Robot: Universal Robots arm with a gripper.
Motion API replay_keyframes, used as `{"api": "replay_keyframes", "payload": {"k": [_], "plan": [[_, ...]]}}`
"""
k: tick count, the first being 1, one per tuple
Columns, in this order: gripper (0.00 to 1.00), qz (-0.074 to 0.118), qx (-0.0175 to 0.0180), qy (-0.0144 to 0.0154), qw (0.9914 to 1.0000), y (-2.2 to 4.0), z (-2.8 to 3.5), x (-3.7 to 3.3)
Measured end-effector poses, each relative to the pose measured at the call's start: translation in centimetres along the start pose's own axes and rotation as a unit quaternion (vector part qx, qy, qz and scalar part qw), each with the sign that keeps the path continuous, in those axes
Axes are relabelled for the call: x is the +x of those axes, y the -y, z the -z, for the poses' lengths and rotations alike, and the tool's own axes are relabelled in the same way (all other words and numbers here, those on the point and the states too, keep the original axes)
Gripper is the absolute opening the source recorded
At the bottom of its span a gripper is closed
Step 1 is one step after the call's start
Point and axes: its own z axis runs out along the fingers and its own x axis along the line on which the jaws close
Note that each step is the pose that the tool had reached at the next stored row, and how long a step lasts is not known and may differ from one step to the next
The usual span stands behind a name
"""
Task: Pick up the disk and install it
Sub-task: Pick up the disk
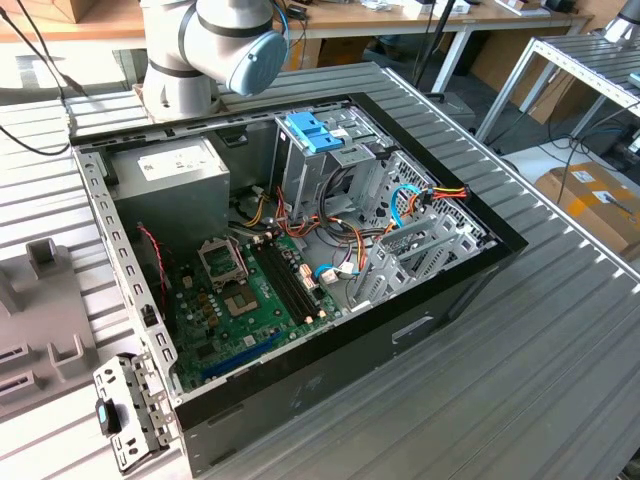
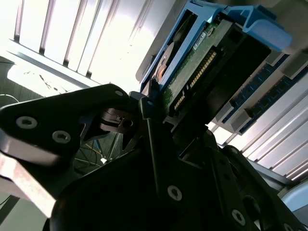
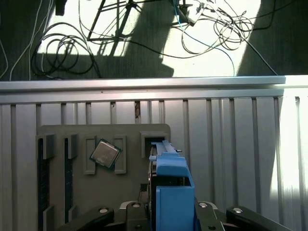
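Soft, even light fills the exterior view. In the second wrist view the table (image 2: 96, 43) glares white behind the backlit gripper (image 2: 150, 113) and disk (image 2: 192, 72). In the first wrist view, hard shadows cut the sunlit floor (image 3: 144, 53).

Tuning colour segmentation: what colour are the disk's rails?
Bright blue, along the disk; shows best in the first wrist view.

No text can be read anywhere. The power supply (image 1: 165, 205) inside the open computer case (image 1: 300, 390) carries a white label (image 1: 175, 160) (its print is too small to make out). A small pale sticker (image 2: 202, 41) sits on the circuit-board side of the disk (image 2: 187, 72), its characters blurred. The processor chip (image 3: 105, 154) on the grey holder (image 3: 96, 132) shows faint lid markings, unreadable.
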Motion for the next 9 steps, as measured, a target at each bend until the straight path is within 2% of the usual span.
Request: {"api": "replay_keyframes", "payload": {"k": [9], "plan": [[0.36, 0.000, 0.0000, 0.0004, 1.00000, -0.03, 0.57, -0.03]]}}
